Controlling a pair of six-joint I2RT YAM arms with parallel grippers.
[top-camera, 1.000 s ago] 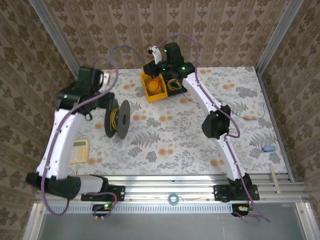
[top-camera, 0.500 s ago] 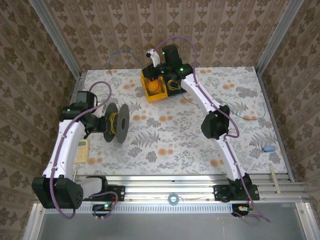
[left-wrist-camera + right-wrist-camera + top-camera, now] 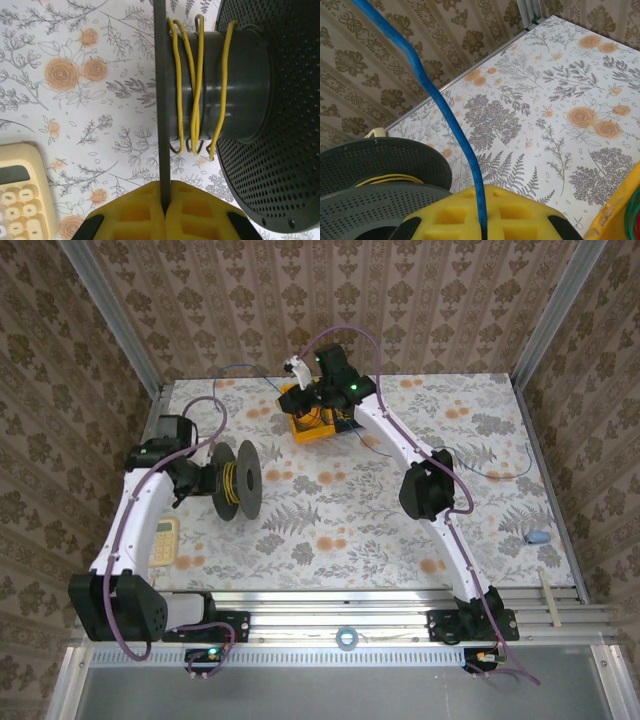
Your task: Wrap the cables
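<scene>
The left gripper (image 3: 164, 202) has its yellow pads (image 3: 135, 217) pressed together on the thin near flange of a black spool (image 3: 247, 85). That flange runs straight away from the fingertips as a dark edge. The hub lies crosswise just right of them, and the perforated far flange beyond it is cut off by the frame. The yellow cable (image 3: 197, 75) sits on the hub in a few loose, uneven turns, square to the hub's axis. Its lower loops dip out of sight under the hub. A cream calculator (image 3: 20, 195) lies left of the fingers on the flowered table (image 3: 75, 100), only partly in frame.

The right gripper (image 3: 482, 212) is clamped on the blue cable (image 3: 451, 120), which rises from between its pads and slants up and left out of frame. Its far end cannot be seen. The spool lies left of these fingers, and a yellow bin (image 3: 615, 210) corner sits to their right, contents hard to make out
</scene>
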